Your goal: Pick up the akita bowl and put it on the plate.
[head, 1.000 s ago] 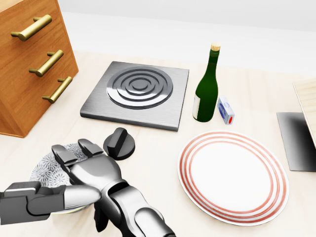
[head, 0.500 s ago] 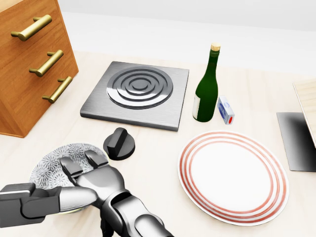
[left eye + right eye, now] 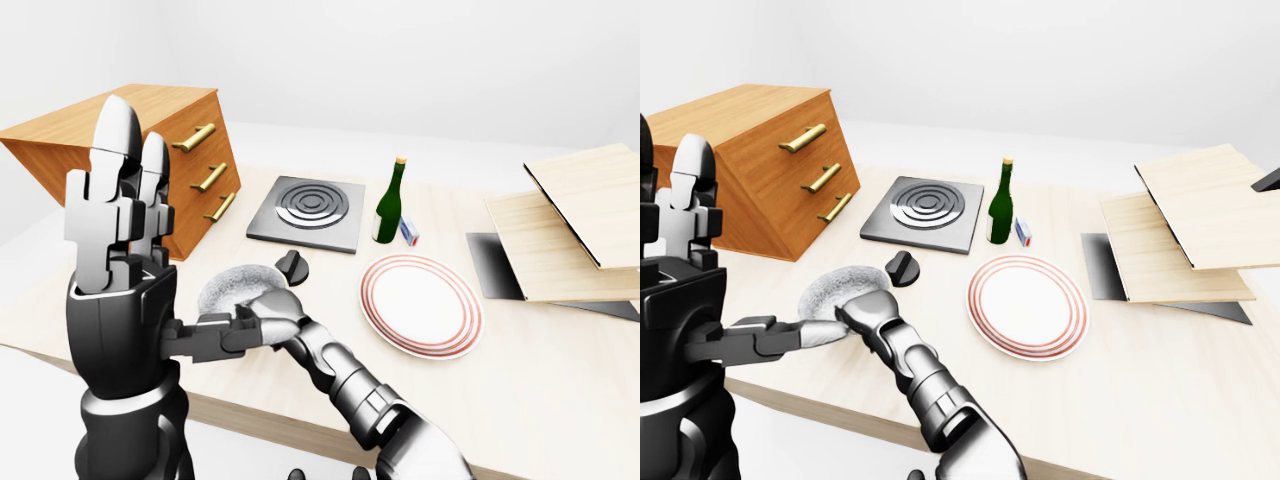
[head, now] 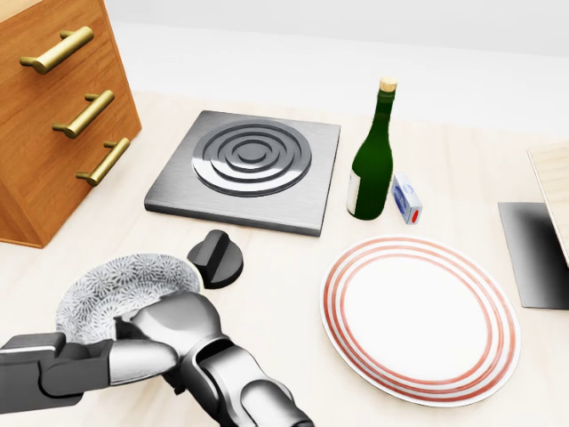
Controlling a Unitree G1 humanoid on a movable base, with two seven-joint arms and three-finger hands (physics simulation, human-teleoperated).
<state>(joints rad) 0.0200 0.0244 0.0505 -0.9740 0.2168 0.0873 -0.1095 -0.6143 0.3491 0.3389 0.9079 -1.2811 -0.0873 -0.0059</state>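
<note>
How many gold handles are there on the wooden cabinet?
3, in a slanted row on the wooden cabinet at the head view's left: top handle, middle handle, bottom handle. None seems hidden.

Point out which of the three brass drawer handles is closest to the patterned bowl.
The bottom handle, lowest on the wooden cabinet in the head view; the other two sit higher, farther from the bowl.

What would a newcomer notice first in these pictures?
The left hand, raised open with fingers upright, fills the left-eye view's left side. Beside it the right hand grips the patterned akita bowl at the head view's lower left, with the red-ringed plate bare to the right.
</note>
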